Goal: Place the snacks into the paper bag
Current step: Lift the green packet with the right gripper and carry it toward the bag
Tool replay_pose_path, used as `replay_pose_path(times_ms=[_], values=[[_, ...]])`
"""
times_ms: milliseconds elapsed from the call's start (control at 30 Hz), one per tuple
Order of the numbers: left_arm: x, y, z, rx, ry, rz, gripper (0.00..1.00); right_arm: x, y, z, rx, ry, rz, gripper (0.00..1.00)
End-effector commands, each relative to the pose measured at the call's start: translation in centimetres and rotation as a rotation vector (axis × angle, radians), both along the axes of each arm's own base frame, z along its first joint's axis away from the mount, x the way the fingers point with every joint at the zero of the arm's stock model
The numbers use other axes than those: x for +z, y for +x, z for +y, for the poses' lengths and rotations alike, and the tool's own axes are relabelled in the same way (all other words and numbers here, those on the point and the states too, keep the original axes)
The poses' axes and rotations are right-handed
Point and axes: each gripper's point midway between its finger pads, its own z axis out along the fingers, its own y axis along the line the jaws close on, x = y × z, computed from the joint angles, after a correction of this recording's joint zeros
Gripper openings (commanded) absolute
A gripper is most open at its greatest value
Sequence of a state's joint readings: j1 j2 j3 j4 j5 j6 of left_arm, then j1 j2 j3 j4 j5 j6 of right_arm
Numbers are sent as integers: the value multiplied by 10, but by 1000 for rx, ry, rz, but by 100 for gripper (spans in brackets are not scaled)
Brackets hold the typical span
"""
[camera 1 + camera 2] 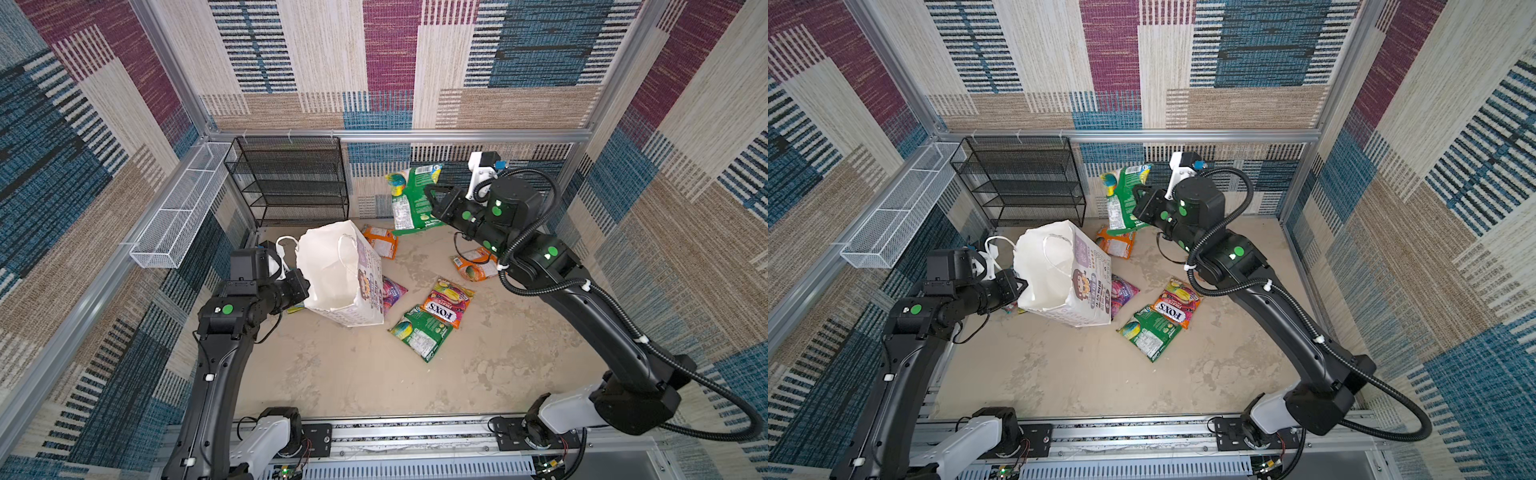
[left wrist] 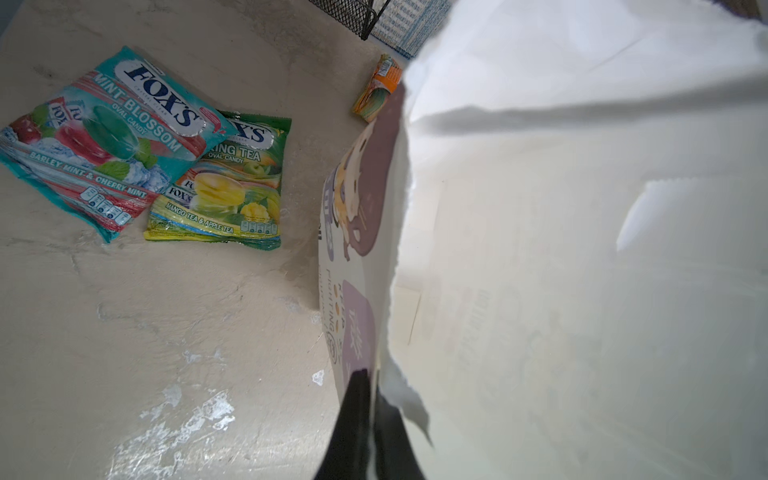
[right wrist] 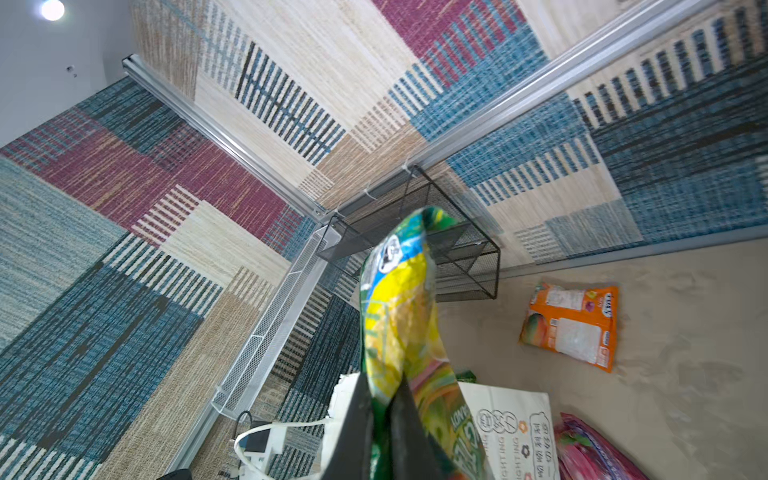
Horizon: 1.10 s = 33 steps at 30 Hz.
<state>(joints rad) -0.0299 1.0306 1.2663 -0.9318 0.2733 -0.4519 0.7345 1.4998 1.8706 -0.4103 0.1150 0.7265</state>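
The white paper bag [image 1: 332, 266] stands open near the left of the floor. My left gripper [image 1: 308, 286] is shut on its near rim, with one finger [image 2: 353, 415] outside the wall and one inside. Raised near the back wall, my right gripper [image 1: 429, 194] is shut on a green snack packet [image 1: 409, 203] that hangs from its jaws [image 3: 399, 316]. Other snacks lie on the floor: an orange one [image 1: 380, 241] behind the bag, another orange one [image 1: 476, 268] under the right arm, and purple [image 1: 392, 293], red-orange [image 1: 446, 307] and green [image 1: 422, 332] packets. Teal [image 2: 108, 137] and yellow-green [image 2: 232, 187] packets lie left of the bag.
A black mesh rack [image 1: 291, 178] stands against the back wall. A white wire basket [image 1: 178, 212] hangs on the left frame rail. Patterned walls enclose the floor on three sides, and the arms' base rail [image 1: 415, 432] runs along the front.
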Motion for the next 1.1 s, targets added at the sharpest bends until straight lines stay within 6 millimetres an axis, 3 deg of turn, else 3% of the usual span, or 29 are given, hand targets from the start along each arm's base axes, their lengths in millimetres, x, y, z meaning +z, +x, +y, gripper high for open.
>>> replay_pose_path(times_ms=[0, 100, 300, 700, 1067], values=[[-4, -13, 4, 8, 50, 68, 0, 31, -3, 23, 8, -11, -111, 0], [-5, -19, 5, 9, 86, 95, 0, 39, -7, 48, 47, -55, -145, 0], [-11, -22, 4, 28, 113, 132, 0, 15, -15, 89, 155, -111, -138, 0], [-19, -21, -5, 43, 153, 163, 0, 13, -36, 95, 201, -137, -183, 0], [-26, -29, -2, 80, 183, 178, 0, -5, -64, 142, 286, -155, -157, 0]])
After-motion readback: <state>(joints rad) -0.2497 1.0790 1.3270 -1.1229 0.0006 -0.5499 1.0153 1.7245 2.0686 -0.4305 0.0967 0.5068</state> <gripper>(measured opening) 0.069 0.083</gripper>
